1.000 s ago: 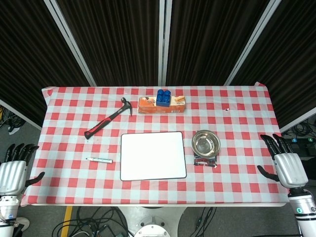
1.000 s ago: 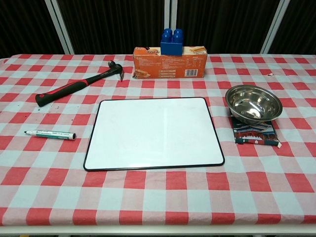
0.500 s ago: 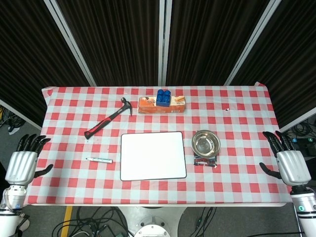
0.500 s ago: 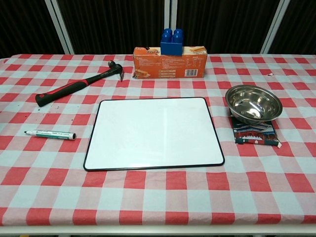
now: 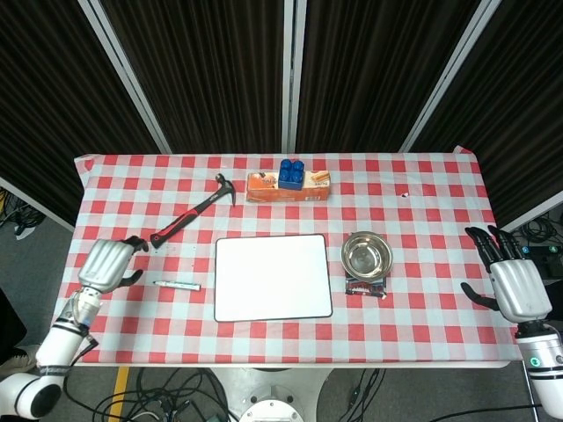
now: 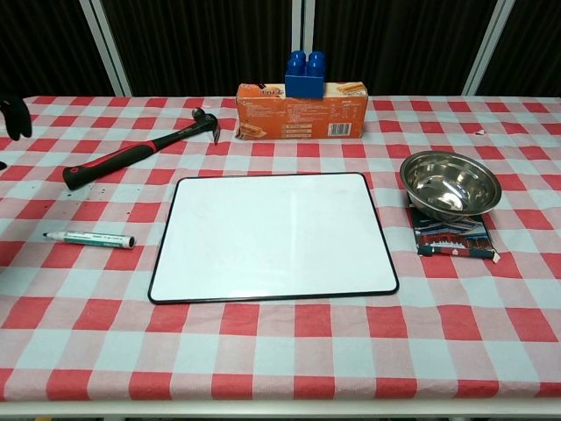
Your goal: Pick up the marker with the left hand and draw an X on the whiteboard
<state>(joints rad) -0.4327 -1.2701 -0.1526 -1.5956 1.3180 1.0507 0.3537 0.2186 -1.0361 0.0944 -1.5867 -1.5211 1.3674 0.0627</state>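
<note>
Left hand (image 5: 107, 262) moved in over bench edge, fingers loosely apart, holding nothing, near marker (image 5: 177, 285). Marker lies left of blank whiteboard (image 5: 273, 277). Right hand (image 5: 514, 286) open, idle. Grasp and X both pending.

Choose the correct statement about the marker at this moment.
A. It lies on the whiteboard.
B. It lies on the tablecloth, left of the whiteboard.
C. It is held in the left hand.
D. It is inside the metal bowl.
B: the marker lies flat on the tablecloth, apart from the whiteboard, and the left hand holds nothing.
</note>
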